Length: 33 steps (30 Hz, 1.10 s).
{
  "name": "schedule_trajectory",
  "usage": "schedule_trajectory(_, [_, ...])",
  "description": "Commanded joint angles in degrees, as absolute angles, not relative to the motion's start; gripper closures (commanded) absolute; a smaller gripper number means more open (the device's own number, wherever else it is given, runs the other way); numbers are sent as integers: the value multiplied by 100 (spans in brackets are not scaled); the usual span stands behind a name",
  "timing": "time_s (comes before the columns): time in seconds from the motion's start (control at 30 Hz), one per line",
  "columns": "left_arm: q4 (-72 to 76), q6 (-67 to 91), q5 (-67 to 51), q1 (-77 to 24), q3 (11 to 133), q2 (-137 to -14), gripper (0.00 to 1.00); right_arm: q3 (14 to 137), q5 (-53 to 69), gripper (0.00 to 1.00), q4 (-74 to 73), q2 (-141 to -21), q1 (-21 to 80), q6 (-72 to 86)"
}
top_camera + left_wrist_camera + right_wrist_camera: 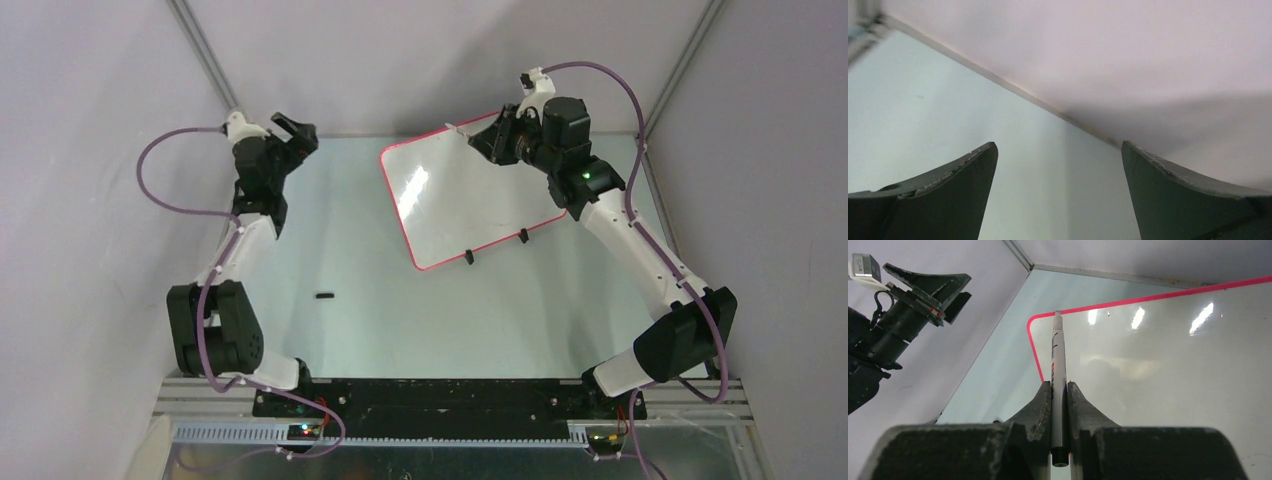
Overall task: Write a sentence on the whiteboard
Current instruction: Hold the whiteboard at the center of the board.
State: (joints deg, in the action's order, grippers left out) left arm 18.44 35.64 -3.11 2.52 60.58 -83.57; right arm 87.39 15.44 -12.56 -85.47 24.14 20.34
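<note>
The whiteboard lies on the table's back right, glossy white with a red-pink rim and turned at an angle. Its face carries only glare spots; no sentence is written yet. My right gripper hovers over the board's far edge, shut on a white marker that runs lengthwise between the jaws. The marker's tip points at the board's corner, and I cannot tell whether it touches. My left gripper hangs at the back left near the wall, open and empty.
A small black object lies on the table to the left of centre. Two black clip feet stick out from the board's near edge. The enclosure walls close in behind and beside both arms. The left gripper shows in the right wrist view.
</note>
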Motion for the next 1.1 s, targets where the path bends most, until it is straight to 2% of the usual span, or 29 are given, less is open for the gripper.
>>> schedule_trajectory(0.0, [1199,3280,1114,16,6595,-8465,1,8765,1563,100,-980,-8445,2384,2091])
schedule_trajectory(0.1, [1332,3141,723,-188,6783,-8695,1,8766,1550,100,-943,-8502,2367,2129])
schedule_trajectory(0.2, [2089,3106,451,-217,6351,-8736,1,8790,1610,100,-921,-8561,2366,2164])
schedule_trajectory(0.3, [3354,3248,1420,-267,5400,-8507,1,8841,1576,100,-950,-8610,2357,2166])
schedule_trajectory(0.37, [3622,2822,1430,-270,5185,-8330,1,8861,1552,100,-970,-8627,2359,2177])
schedule_trajectory(0.5, [2886,2273,1196,-266,5342,-8180,1,8876,1518,100,-967,-8618,2366,2218])
schedule_trajectory(0.6, [2920,1889,683,-272,5208,-8161,1,8881,1514,100,-942,-8614,2372,2267])
schedule_trajectory(0.83, [5464,1917,-132,-263,3964,-8293,1,8935,1342,100,-1020,-8538,2385,2267])
schedule_trajectory(1.07, [5795,3459,-1871,67,4495,-8833,1,8970,1345,100,-976,-8538,2420,2301])
